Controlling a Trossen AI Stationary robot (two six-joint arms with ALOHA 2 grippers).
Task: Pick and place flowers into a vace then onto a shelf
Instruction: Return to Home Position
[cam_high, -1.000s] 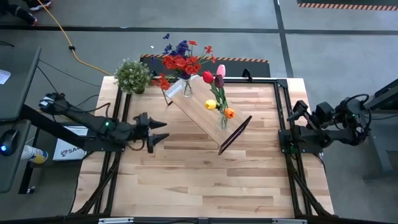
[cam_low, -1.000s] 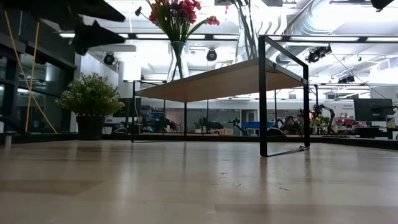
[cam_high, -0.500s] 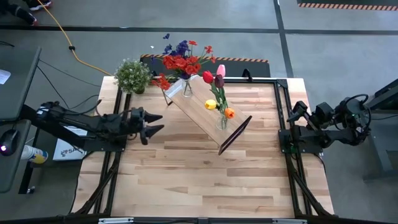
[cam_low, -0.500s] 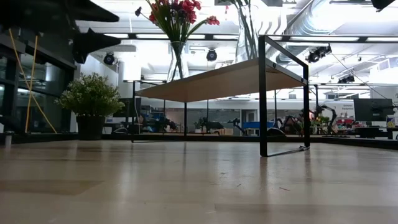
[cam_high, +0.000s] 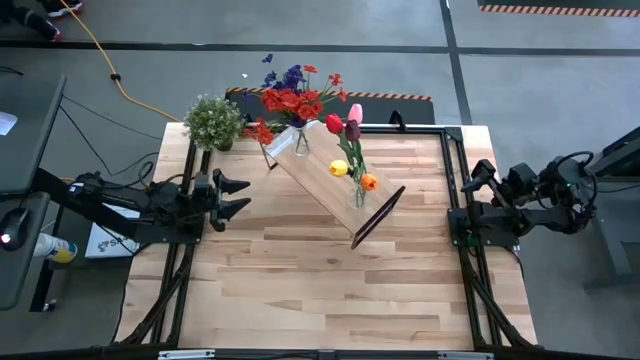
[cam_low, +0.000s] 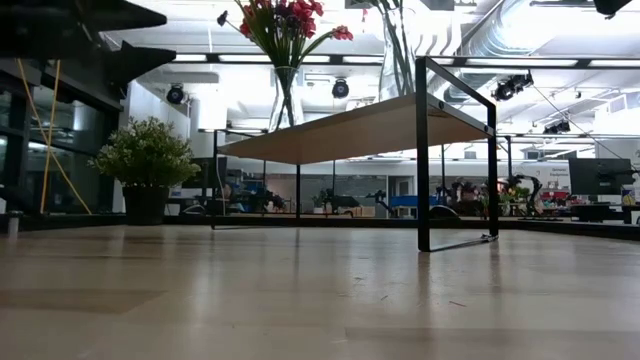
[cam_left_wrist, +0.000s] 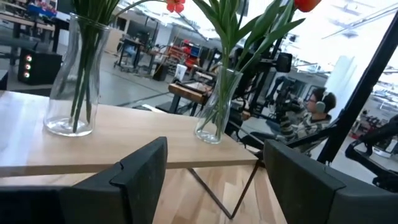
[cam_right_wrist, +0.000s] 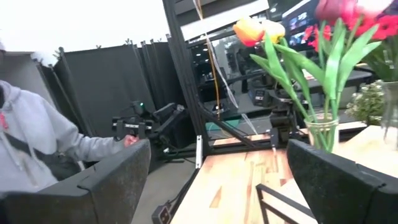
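from above, the left pincer (cam_high: 232, 196) hung wide and empty, the shelf (cam_high: 325, 176) with its flowers (cam_high: 298, 100) well ahead of it; the right pincer (cam_high: 479, 175) sat wide beyond the shelf. in the left wrist view both vases (cam_left_wrist: 74, 87) stood ahead on the shelf, so homing well likely meant drawing straight back.

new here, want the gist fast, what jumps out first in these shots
Brightest are a red and purple bunch of flowers in one glass vase and mixed tulips in a second vase, both on the shelf set slantwise at the table's far middle. The left end effector hovers open by the table's left edge; the right end effector is open at the right edge.
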